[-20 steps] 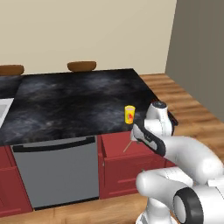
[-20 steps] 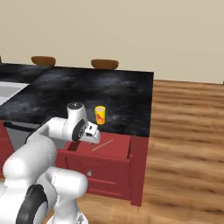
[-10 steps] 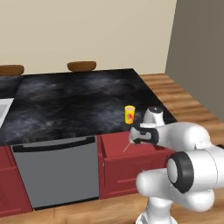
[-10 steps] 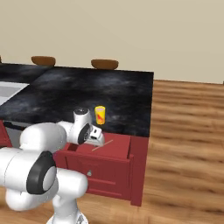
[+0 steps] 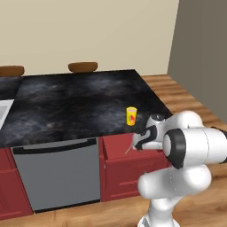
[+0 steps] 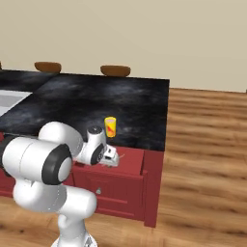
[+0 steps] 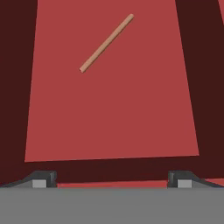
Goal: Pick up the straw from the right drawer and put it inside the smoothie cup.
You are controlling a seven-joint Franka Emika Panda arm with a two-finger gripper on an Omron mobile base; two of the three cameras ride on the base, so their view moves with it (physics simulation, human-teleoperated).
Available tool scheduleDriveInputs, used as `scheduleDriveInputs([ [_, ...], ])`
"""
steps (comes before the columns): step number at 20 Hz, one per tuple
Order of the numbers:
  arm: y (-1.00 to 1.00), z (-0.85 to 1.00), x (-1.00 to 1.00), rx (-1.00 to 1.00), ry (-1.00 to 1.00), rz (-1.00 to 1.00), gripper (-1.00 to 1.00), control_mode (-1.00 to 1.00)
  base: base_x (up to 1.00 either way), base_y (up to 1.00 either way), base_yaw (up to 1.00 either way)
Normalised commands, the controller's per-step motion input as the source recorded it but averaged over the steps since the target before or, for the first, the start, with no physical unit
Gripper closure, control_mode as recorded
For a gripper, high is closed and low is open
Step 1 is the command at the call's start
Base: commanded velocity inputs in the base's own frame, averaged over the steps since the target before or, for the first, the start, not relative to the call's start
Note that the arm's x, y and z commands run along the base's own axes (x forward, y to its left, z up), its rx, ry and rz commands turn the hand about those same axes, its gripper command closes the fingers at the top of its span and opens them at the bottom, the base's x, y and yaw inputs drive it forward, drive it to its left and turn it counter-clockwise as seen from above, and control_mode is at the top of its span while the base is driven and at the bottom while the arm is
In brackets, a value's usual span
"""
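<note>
One straw [image 7: 106,43]: thin, tan, straight, laid diagonally on the right drawer [image 7: 109,113] floor
Claw [image 7: 111,179]: held spread wide, nothing gripped

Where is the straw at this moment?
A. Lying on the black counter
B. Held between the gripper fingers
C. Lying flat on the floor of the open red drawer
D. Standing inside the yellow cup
C: the straw lies alone on the right drawer floor, apart from the open gripper.
</note>
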Motion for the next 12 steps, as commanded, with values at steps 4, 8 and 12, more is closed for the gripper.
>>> scheduleDriveInputs([
  [4, 0.00, -0.26, 0.06, 0.00, 0.04, 0.00, -1.00, -1.00, 0.00, 0.00, 0.00],
  [8, 0.00, -0.25, 0.03, 0.00, 0.13, 0.00, -1.00, -1.00, 0.00, 0.00, 0.00],
  [12, 0.00, -0.24, 0.00, 0.00, 0.10, 0.00, -1.00, -1.00, 0.00, 0.00, 0.00],
])
